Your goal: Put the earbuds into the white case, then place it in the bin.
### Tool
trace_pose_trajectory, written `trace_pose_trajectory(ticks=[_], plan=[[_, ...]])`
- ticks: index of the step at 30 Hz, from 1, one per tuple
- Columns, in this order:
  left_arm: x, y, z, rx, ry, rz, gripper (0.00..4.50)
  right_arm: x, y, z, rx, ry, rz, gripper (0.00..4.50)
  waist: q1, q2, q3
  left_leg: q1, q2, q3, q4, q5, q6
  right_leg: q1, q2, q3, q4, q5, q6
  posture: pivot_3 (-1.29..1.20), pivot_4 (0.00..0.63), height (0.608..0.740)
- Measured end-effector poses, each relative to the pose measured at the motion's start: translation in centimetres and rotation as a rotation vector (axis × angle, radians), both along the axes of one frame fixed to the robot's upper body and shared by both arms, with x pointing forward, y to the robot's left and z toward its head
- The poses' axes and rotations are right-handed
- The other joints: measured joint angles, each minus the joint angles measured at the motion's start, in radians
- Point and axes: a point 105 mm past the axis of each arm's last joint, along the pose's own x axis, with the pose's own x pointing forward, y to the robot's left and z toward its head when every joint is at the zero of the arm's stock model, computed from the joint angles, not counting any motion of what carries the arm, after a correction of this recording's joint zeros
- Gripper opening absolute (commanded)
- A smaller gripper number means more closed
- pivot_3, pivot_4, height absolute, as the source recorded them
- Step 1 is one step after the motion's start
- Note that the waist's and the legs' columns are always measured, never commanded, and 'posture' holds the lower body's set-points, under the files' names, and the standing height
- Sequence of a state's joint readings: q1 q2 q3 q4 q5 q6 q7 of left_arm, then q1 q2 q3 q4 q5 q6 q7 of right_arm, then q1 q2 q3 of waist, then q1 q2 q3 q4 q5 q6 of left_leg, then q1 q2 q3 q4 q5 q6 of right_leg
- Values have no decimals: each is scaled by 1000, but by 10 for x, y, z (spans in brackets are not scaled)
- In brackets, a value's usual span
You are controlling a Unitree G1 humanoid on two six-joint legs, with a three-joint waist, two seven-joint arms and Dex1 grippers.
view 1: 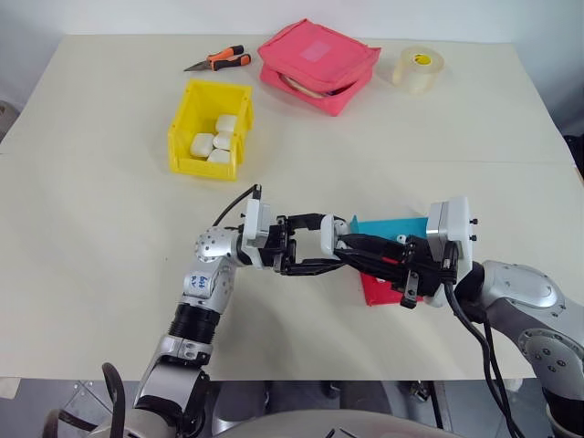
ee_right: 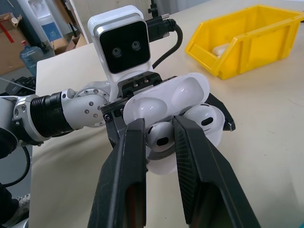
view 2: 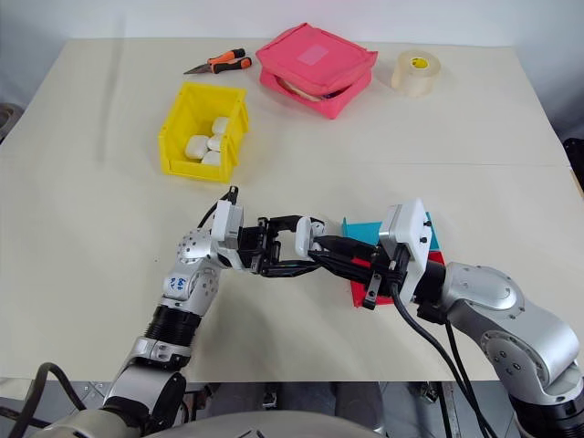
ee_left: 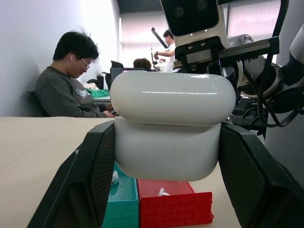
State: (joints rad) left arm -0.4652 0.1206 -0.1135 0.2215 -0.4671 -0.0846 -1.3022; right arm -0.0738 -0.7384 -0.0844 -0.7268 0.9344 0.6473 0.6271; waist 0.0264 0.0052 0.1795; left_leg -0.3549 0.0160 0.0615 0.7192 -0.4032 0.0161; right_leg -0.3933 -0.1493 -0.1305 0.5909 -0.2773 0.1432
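Clamping the small glossy white rounded case (ee_left: 173, 126), lid open, left gripper (view 1: 306, 246) is closed tight; right gripper (ee_right: 159, 137) pinches a tiny white earbud (ee_right: 159, 137) into it.

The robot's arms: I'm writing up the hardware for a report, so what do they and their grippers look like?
Both arms are silver-grey metal with rounded joints and black collars. The left gripper and right gripper each have two black fingers, a white camera box on the wrist with a black face and two lenses, and black cables trailing back.
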Motion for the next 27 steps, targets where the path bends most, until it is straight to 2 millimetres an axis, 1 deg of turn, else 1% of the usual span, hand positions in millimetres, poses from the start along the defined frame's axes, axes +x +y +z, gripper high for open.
trace_pose_trajectory(ticks=[3,5,6,17,22,27], plan=[[0,0,-1,0,4,0,2811,0,0,-1,-3,4,-2,470,0,0,0,0,0,0,0,0,0,0,0,0,0,0,0,0,150,740],[0,-1,-2,0,6,0,2811,0,0,-1,-4,5,-4,1223,0,0,0,0,0,0,0,0,0,0,0,0,0,0,0,0,150,740],[1,-1,-1,-2,7,2,2811,1,-1,-1,-5,7,-5,1473,0,0,0,0,0,0,0,0,0,0,0,0,0,0,0,0,150,740],[3,1,-1,-8,8,16,2811,1,-1,-1,-7,7,-8,1473,0,0,0,0,0,0,0,0,0,0,0,0,0,0,0,0,150,740],[4,0,3,-6,-11,11,2811,1,-2,5,-11,-1,-11,1473,1,0,0,0,0,0,0,0,0,0,0,0,0,0,0,0,150,740],[5,0,7,-3,-26,6,2811,2,-8,10,-33,-9,-40,1473,0,0,0,0,0,0,0,0,0,0,0,0,0,0,0,0,150,740]])
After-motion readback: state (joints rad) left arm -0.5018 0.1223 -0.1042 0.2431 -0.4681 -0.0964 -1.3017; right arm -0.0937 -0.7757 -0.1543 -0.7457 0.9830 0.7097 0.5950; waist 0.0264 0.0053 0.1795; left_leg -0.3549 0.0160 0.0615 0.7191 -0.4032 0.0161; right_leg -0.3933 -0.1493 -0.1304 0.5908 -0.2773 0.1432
